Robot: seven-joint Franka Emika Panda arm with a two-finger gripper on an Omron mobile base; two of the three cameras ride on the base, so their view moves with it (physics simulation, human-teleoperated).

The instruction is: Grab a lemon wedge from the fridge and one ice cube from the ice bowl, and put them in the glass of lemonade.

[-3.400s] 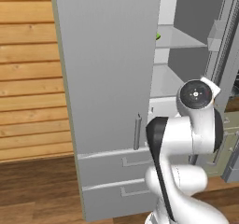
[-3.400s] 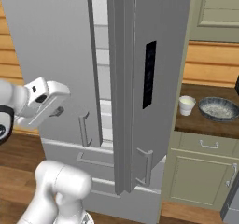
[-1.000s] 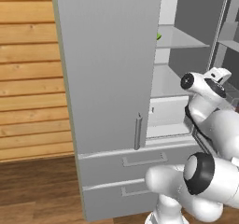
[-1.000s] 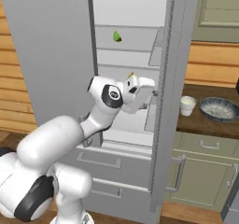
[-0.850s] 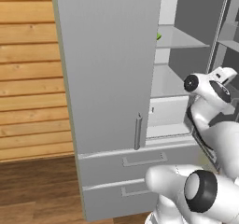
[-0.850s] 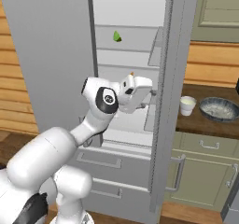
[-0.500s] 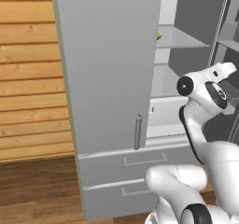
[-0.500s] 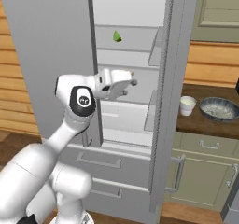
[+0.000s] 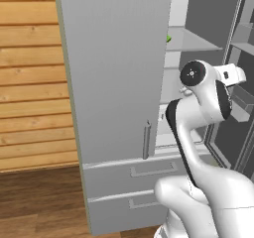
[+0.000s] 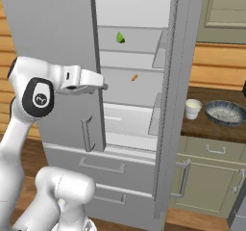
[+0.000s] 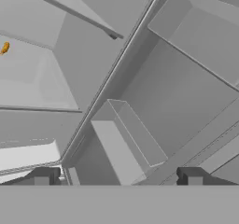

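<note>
The fridge (image 10: 53, 28) stands with its right door swung open. On its upper shelf lies a small green item, also glimpsed past the left door's edge (image 9: 168, 37). My gripper (image 10: 102, 85) hovers in front of the open compartment, beside the left door's edge, below and left of the green item. In the hand view my gripper (image 11: 116, 177) is open with nothing between its tips, facing shelves and door bins. On the counter to the right stand the glass of lemonade (image 10: 193, 108) and the ice bowl (image 10: 226, 112).
The small yellow-orange lemon wedge lies on a middle shelf (image 11: 4, 48). The open right door (image 10: 174, 90) with its bins stands between the fridge interior and the wooden counter (image 10: 202, 126). Olive-green cabinets (image 10: 211, 172) sit below. Two fridge drawers (image 10: 103, 165) are closed.
The arm has swung so that the hand moved left, from the middle of the fridge opening toward the left door's edge. The jaws stayed open and hold nothing.
</note>
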